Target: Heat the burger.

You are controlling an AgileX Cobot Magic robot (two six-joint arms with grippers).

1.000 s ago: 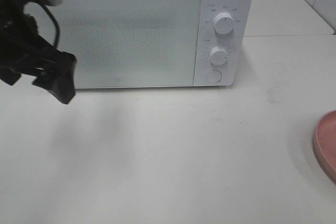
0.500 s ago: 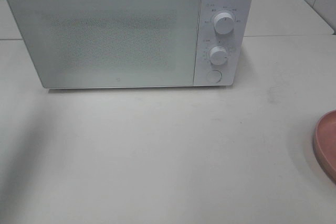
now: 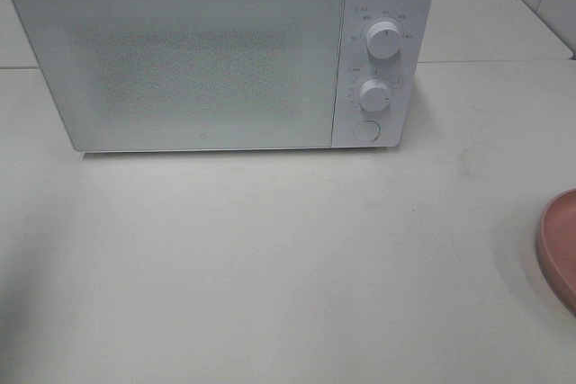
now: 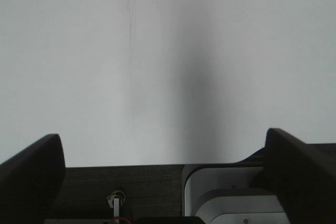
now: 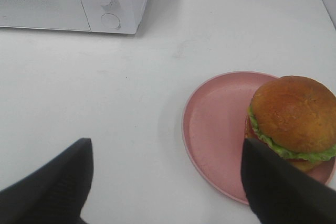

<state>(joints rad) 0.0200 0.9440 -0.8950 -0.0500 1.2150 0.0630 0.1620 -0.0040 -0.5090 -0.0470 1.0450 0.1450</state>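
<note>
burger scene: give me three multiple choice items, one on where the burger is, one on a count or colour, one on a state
1. Where is the burger?
A. inside the microwave
B. on the plate
C. on the bare table

2. How many round knobs are on the microwave panel?
A. two
B. four
C. none

3. What state is the microwave door in?
A. wide open
B. removed
C. closed

Answers:
1. B, the right wrist view shows the burger sitting on the pink plate, toward one side of it.
2. A, the high view shows an upper knob and a lower knob, with a flat round button below them.
3. C, the door lies flush with the microwave front in the high view.
</note>
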